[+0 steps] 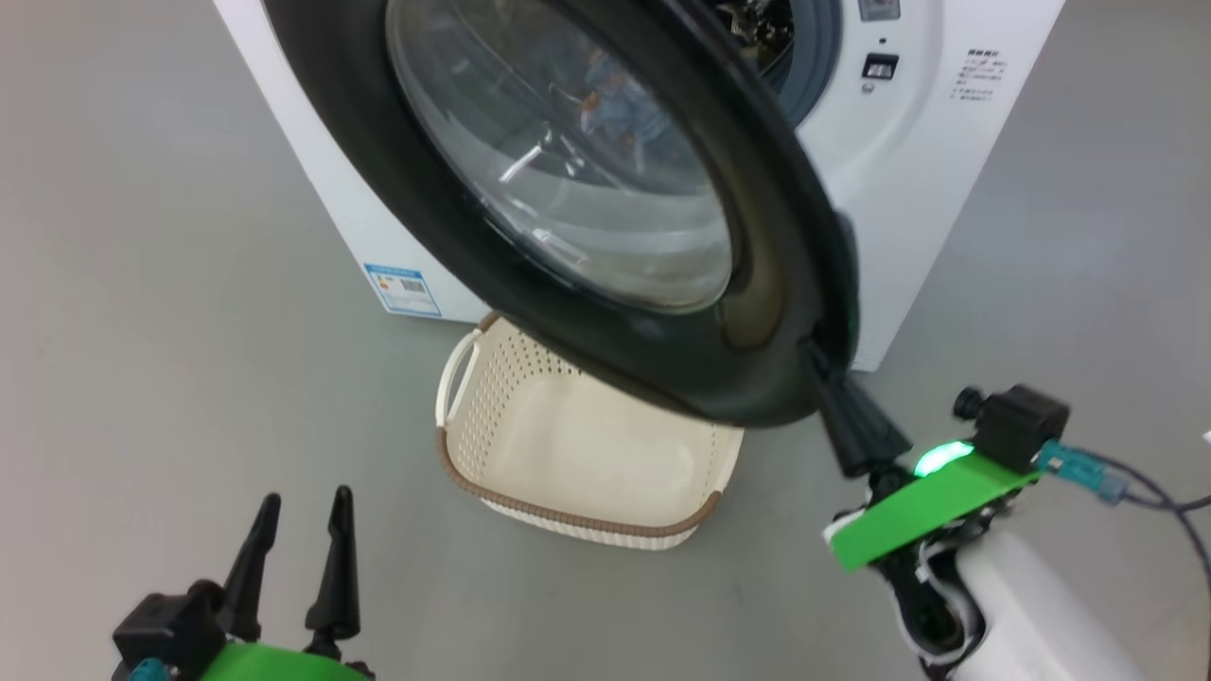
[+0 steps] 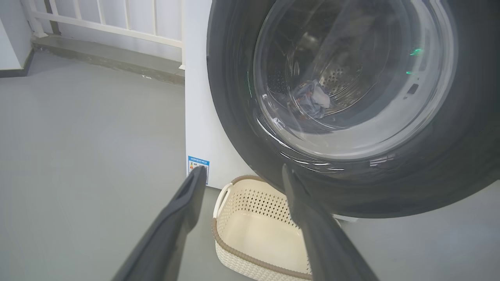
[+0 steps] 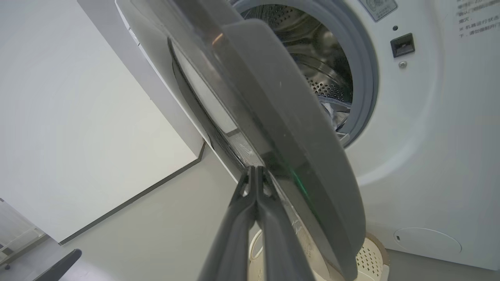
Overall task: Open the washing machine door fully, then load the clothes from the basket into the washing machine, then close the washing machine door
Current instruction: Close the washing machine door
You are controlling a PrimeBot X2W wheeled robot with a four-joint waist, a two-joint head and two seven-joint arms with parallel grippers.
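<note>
The right gripper is clenched, its two dark fingers pressed flat together with nothing between them. In the head view their tips touch the lower right edge of the washing machine door. In the right wrist view they meet the door at the outer edge of the black rim. A green plate sits on that wrist, and a cable runs off toward the right.

The left gripper hangs released above the near left part of the grey floor. Its fingers are spread wide, hold nothing, and stand well apart from the door. In its own view the left gripper points toward the basket and the door's lower rim.

The door is partly swung out from the washing machine, hinged on the left, with the drum opening and its grey gasket showing past the door's right edge. The latch slot is on the white front, right of the opening.

The clothes lie inside the steel drum as a small blue-grey heap seen through the glass.

The basket stands on the floor at the machine's front foot, partly under the door's lowest edge, with its smooth cream bottom in plain sight. A blue label is stuck low on the machine's white panel, just left of the basket. A white railing runs along the far edge of the floor.
</note>
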